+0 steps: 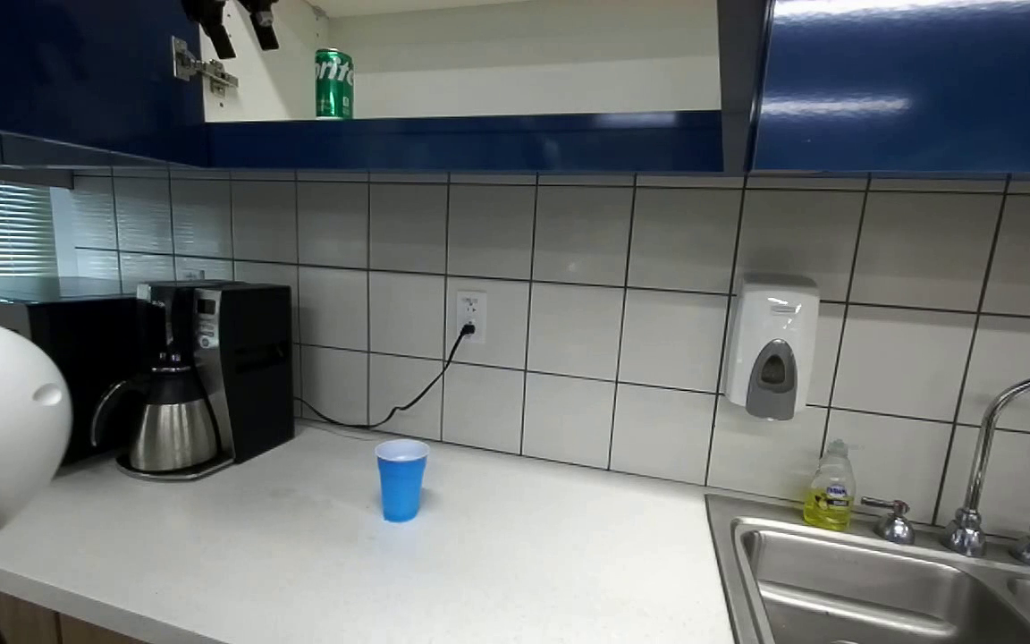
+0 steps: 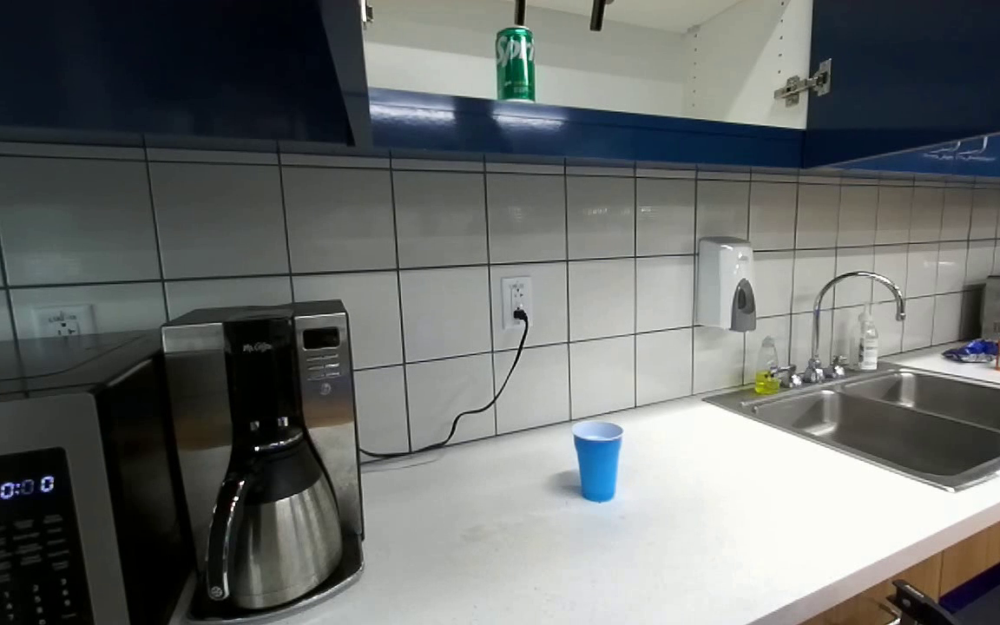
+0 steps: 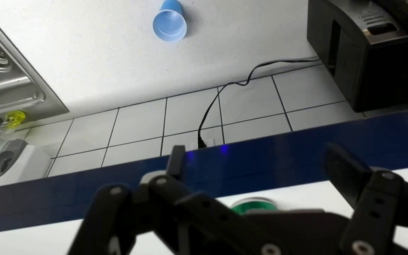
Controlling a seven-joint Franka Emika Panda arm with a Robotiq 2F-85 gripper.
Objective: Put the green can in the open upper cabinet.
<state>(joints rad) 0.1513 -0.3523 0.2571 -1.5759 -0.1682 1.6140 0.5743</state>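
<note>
The green can (image 1: 334,85) stands upright inside the open upper cabinet (image 1: 533,85), close to its front edge. It also shows in an exterior view (image 2: 516,65) on the same cabinet floor (image 2: 439,56). My gripper (image 1: 244,45) is open, its fingertips high in the cabinet opening, apart from the can in that view. In an exterior view the gripper (image 2: 559,17) shows only its fingertips, one lined up just above the can's top. In the wrist view the fingers (image 3: 256,154) are wide apart with nothing between them; the can (image 3: 251,205) peeks out behind the gripper body, mostly hidden.
A blue cup (image 1: 402,483) stands on the white counter (image 1: 515,572). A coffee maker (image 2: 283,486) and microwave (image 2: 31,486) stand at one end, a sink (image 2: 908,425) at the other. A soap dispenser (image 1: 774,349) hangs on the wall. An open blue door (image 1: 59,80) flanks the cabinet.
</note>
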